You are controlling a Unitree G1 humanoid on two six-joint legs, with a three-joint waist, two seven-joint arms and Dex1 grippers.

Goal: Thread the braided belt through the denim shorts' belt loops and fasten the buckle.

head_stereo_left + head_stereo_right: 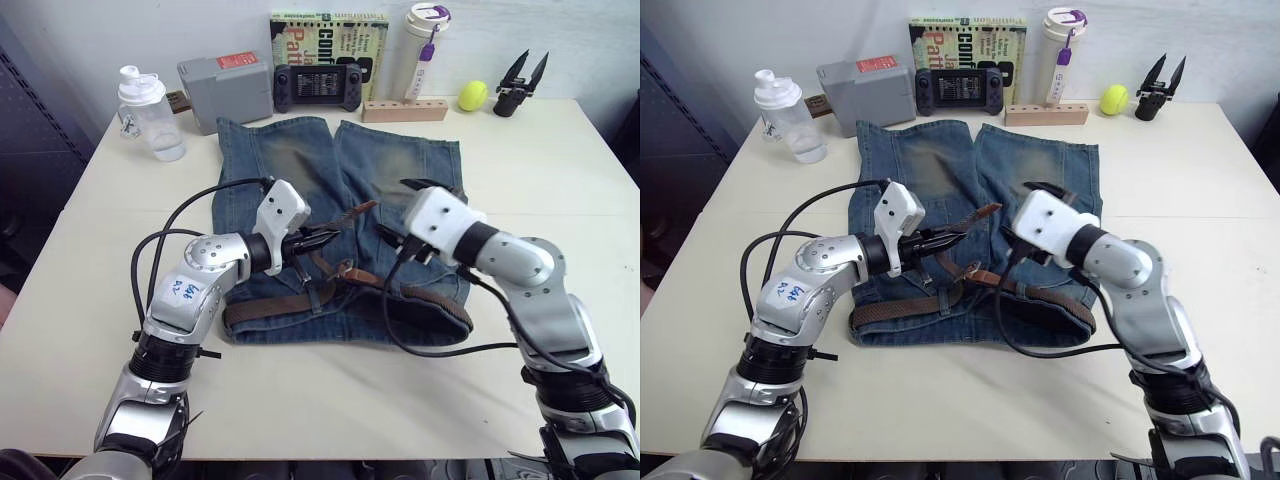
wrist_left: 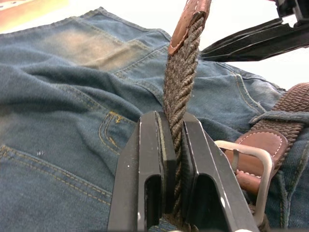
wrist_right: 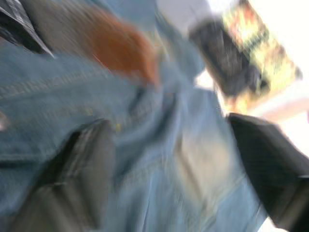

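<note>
The denim shorts lie flat mid-table, waistband toward me. The braided belt runs along that waistband, under a belt loop. My left gripper is shut on the belt's free end, and the tan leather tip sticks up beyond the fingers. The metal buckle on its brown leather end lies on the denim just beside that gripper. My right gripper hangs open over the shorts, right of the raised tip, nothing between its fingers.
Along the table's far edge stand a clear shaker bottle, a grey box, a black game console, a book, a white tumbler, a wooden block, a tennis ball and a black spare gripper.
</note>
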